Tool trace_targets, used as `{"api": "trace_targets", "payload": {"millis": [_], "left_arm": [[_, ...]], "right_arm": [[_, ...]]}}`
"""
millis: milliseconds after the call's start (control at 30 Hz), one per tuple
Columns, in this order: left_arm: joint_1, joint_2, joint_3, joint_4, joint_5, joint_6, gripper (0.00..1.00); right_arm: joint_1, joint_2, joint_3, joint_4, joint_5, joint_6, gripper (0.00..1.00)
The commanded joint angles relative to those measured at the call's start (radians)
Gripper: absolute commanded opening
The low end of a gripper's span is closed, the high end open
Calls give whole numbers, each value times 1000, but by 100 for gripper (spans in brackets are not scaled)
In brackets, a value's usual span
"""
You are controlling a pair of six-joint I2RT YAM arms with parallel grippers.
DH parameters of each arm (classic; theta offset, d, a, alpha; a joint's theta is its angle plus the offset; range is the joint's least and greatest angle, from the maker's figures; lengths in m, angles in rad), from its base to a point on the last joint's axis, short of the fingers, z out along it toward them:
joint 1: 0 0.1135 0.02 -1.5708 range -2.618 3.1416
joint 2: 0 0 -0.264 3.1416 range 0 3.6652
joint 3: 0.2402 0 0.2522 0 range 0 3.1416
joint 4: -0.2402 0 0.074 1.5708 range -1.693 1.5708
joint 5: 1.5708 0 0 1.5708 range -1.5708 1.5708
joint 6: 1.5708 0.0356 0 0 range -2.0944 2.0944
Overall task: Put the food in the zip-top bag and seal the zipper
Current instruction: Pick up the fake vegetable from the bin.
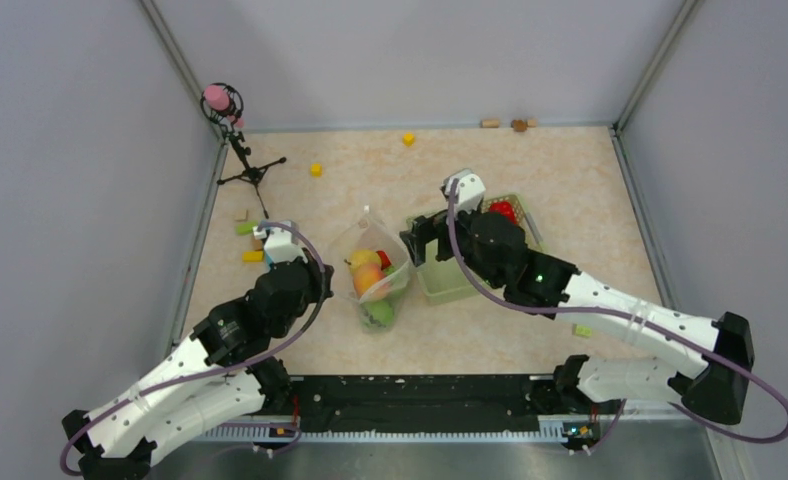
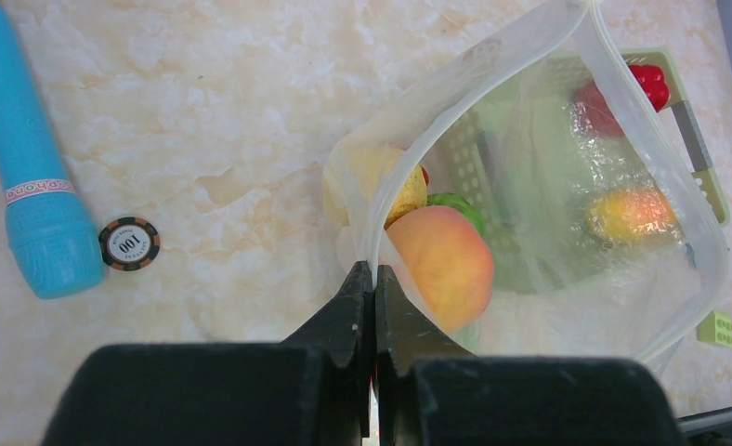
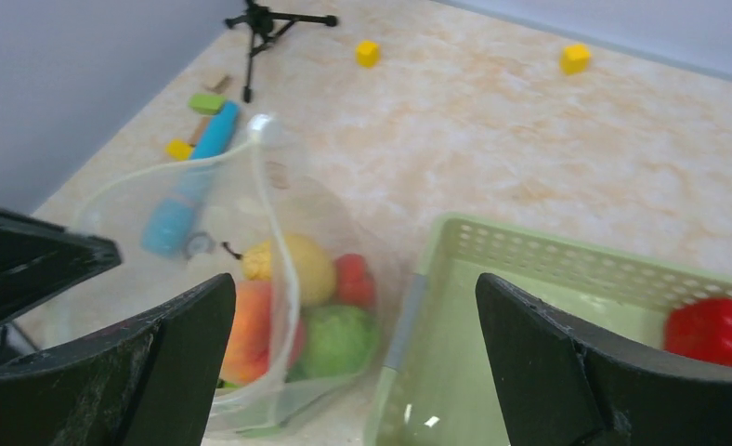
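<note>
**Zip-top bag** (image 1: pixel 372 240): clear plastic, mid-table, mouth open. The zipper (image 2: pixel 455 93) runs along the mouth edge as a whitish strip and is unsealed.

**Left hand** (image 2: pixel 373 279): jaws pressed together on the near-left part of the bag's rim, pinching the plastic. The bag extends right and far from the fingertips.

**Food, in the bag:**
- 1 peach-orange fruit (image 2: pixel 441 265), just right of the left hand's tips
- 1 yellow fruit (image 2: pixel 392 186), farther in
- 1 red piece (image 3: pixel 355 274)
- 2 green pieces (image 3: pixel 339 339)

**Food, outside the bag:** 1 red pepper (image 3: pixel 715 330), in the far-right corner of the basket, and 1 yellow-orange fruit, also in the basket.

**Basket** (image 3: pixel 529 246): pale green, slatted, just right of the bag.

**Right hand** (image 3: pixel 353 297): fingers spread wide, gripping nothing. It hovers above the bag's right side and the basket's left wall, with the red pepper to its right, apart from both fingers.

**In the way:** the bag's right-side film and the basket's left wall lie between the bagged food and the red pepper.

**Surroundings on the table** (image 1: pixel 570 180):
- 1 blue tube (image 2: pixel 28 177), left of the bag and apart from it
- 1 poker chip (image 2: pixel 129 243) marked 100, just beside the blue tube
- 1 yellow cube (image 1: pixel 315 169), far-left
- 1 second cube (image 1: pixel 408 138), near the far wall
- 1 tripod (image 1: pixel 253 170), far-left corner
</note>
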Motion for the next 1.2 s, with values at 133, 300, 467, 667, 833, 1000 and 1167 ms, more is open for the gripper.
{"api": "trace_targets", "payload": {"millis": [133, 300, 467, 667, 833, 1000, 1167], "left_arm": [[-5, 2, 1, 43, 3, 5, 0], [-5, -1, -1, 43, -3, 1, 0], [-5, 6, -1, 46, -3, 1, 0], [-5, 18, -1, 45, -10, 2, 0], [-5, 24, -1, 44, -16, 3, 0], [-5, 28, -4, 50, -16, 7, 0], [-5, 41, 0, 52, -6, 9, 0]], "right_arm": [[-231, -66, -93, -26, 69, 7, 99], [-352, 16, -101, -37, 159, -42, 99], [-398, 133, -88, -19, 231, -101, 99], [-462, 308, -42, 3, 259, -132, 99], [-488, 425, 16, 27, 252, -184, 98], [-494, 499, 34, 59, 257, -214, 94], [-496, 554, 63, 47, 296, -251, 93]]}}
